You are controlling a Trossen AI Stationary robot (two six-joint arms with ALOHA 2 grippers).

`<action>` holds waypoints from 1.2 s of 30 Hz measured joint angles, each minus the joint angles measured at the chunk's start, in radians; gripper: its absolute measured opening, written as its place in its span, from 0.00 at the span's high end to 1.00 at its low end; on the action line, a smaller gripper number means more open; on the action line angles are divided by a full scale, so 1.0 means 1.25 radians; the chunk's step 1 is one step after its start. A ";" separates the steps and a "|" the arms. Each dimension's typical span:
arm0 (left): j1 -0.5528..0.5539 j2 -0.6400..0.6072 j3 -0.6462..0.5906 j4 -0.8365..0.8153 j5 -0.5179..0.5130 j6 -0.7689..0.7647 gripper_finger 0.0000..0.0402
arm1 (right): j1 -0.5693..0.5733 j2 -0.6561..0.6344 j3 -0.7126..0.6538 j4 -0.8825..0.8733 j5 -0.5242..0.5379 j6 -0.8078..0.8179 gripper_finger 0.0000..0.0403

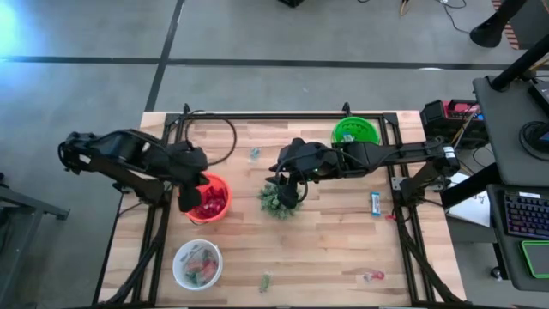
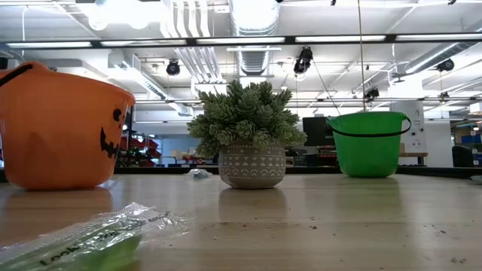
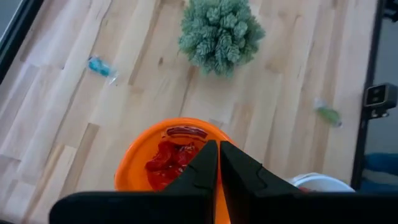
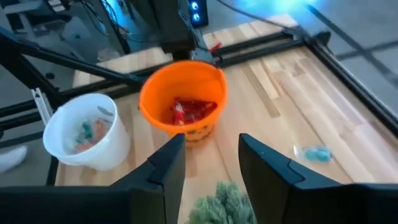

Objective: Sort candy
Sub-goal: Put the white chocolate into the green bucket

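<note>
- Left gripper (image 3: 217, 163) hangs clenched and empty over the orange bucket (image 1: 208, 199) of red candy (image 4: 191, 109).
- Right gripper (image 4: 211, 163) stands released above the plant (image 1: 280, 197); next it probably needs another loose candy.

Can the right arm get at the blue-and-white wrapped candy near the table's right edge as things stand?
Probably yes. The blue-and-white candy lies alone on bare wood, with nothing on or against it. The right gripper, jaws apart and empty, hovers over the potted plant, so it would need to swing back toward its own side.
</note>
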State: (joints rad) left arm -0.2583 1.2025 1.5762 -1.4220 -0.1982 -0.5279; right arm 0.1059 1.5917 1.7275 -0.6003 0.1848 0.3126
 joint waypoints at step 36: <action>0.000 -0.242 0.000 -0.042 0.085 0.165 0.47 | 0.025 -0.041 -0.297 -0.736 -0.024 0.802 0.40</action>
State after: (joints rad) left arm -0.2588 0.9005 1.5761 -1.4742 -0.0917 -0.3218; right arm 0.1375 1.5402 1.3565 -1.5201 0.1550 1.3147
